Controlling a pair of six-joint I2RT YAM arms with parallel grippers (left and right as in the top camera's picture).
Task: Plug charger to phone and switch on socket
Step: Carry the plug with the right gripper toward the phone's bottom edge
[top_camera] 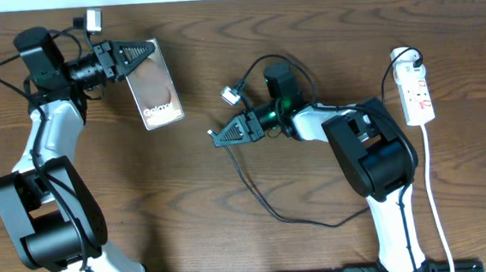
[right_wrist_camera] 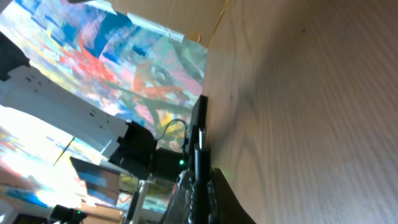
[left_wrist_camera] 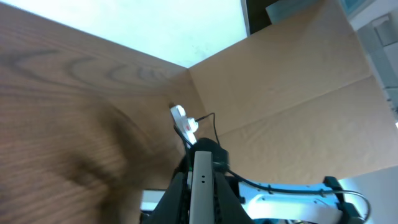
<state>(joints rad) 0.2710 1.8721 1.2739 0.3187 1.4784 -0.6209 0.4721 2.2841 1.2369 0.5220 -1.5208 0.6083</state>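
Observation:
The phone (top_camera: pixel 156 89) is a glossy brown slab with white lettering, held off the table at the back left. My left gripper (top_camera: pixel 139 56) is shut on its upper end. In the left wrist view the phone's grey edge (left_wrist_camera: pixel 202 193) sits between the fingers (left_wrist_camera: pixel 203 167). My right gripper (top_camera: pixel 217 137) at mid-table is shut on the charger's connector end. The charger's thin black cable (top_camera: pixel 260 199) loops toward the front. In the right wrist view the black charger end (right_wrist_camera: pixel 199 134) sticks out past the shut fingers (right_wrist_camera: pixel 200 180). The white socket (top_camera: pixel 416 89) lies at the far right.
The socket's white cord (top_camera: pixel 436 200) runs along the right side to the front edge. A black plug (top_camera: pixel 409 56) sits at the socket's far end. The right arm's base (top_camera: pixel 382 160) stands between the cable loop and the socket. A cardboard wall (left_wrist_camera: pixel 292 93) borders the table.

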